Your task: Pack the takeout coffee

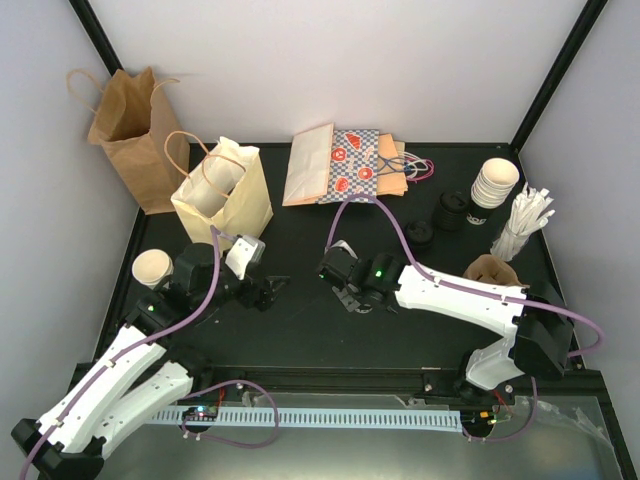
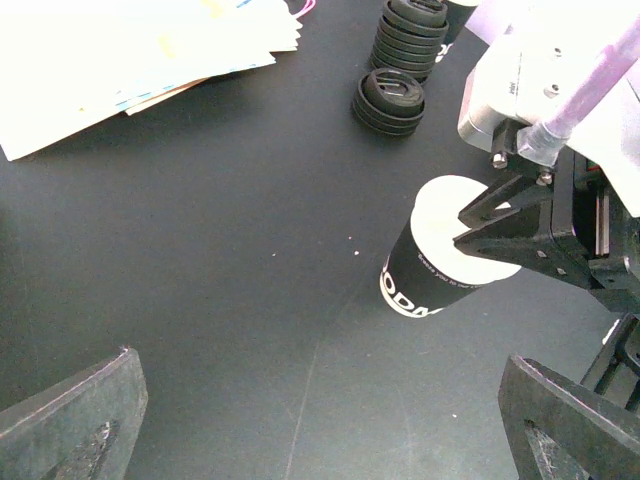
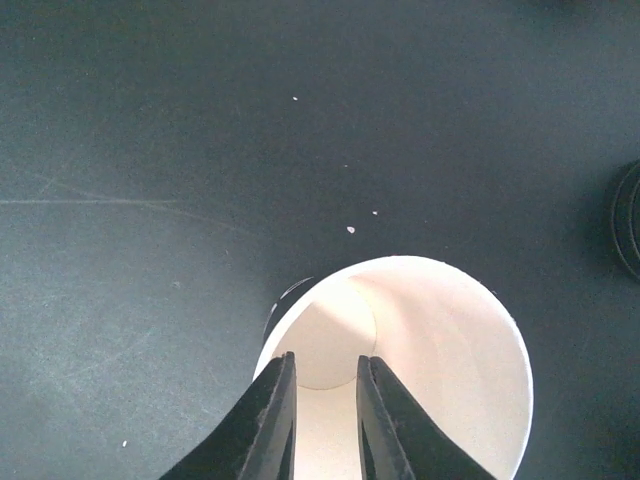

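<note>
Takeout coffee cup (image 2: 440, 275), black sleeve, stands mid-worktop (image 2: 200, 250) between the two arms. Mouth up, base down. Long axis is near vertical; it looks tilted toward the right gripper (image 3: 325, 358) in the left wrist view, but that may be camera angle. Right gripper is narrow, fingers over the open mouth at the near rim; can't tell if they pinch the wall. Left gripper (image 2: 320, 365) is wide, nothing in it. My call: one finger inside, one outside, light squeeze, lift straight, keep it upright into the cream paper bag (image 1: 225, 195).
</note>
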Controlling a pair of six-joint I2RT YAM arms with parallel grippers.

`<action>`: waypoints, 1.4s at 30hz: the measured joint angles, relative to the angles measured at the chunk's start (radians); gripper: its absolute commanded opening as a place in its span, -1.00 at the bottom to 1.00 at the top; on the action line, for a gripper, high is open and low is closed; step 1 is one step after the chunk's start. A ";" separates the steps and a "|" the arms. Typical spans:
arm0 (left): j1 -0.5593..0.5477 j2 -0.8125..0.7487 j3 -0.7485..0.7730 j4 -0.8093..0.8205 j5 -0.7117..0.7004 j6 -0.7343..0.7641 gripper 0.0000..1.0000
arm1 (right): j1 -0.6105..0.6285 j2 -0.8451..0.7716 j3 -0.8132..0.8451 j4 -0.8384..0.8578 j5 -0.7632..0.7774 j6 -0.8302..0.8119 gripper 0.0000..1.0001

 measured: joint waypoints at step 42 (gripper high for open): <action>-0.016 0.000 -0.005 0.000 -0.003 0.000 0.98 | -0.662 -0.114 0.102 -0.043 -0.067 0.020 1.00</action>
